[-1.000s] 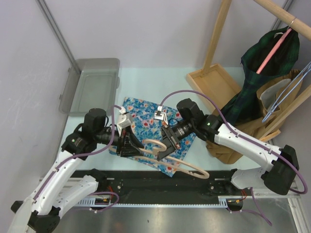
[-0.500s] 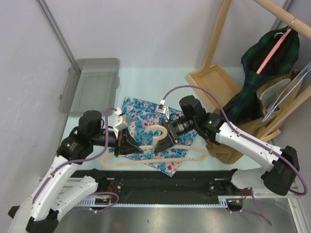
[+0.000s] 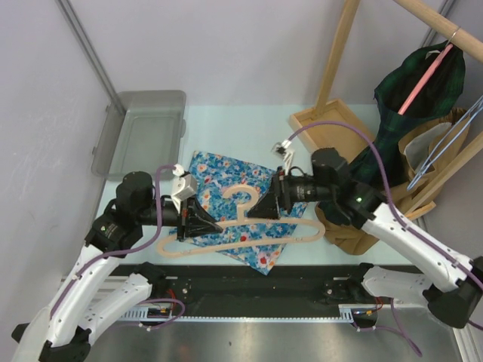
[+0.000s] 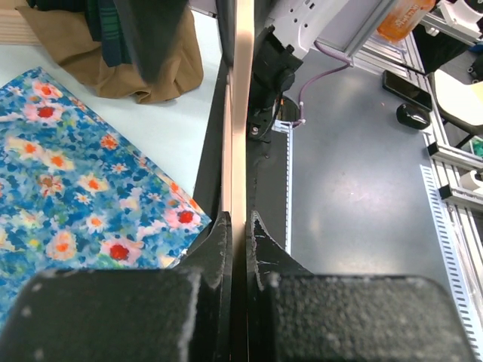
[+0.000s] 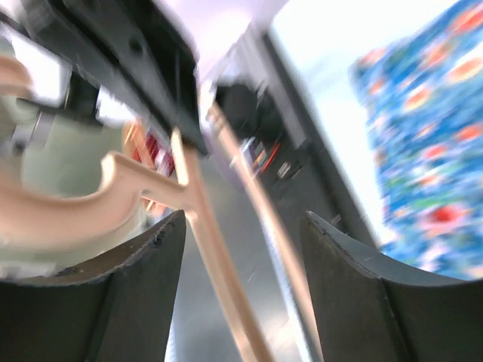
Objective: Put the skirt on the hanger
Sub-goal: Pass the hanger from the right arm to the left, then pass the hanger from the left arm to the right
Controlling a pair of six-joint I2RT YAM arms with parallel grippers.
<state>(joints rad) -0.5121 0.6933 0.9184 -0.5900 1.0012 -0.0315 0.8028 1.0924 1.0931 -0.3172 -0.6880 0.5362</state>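
Left wrist: left claw (image 4: 238, 226) clamps slim wooden hanger (image 4: 241, 113); right claw (image 5: 243, 256) spread apart

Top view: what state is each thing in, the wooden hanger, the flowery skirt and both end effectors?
wooden hanger, gripped by one end effector, held in the air above the skirt.
flowery skirt, spread flat on the table, not on the hanger.
left end effector, shut on the hanger.
right end effector, open, astride the hanger without clamping it.
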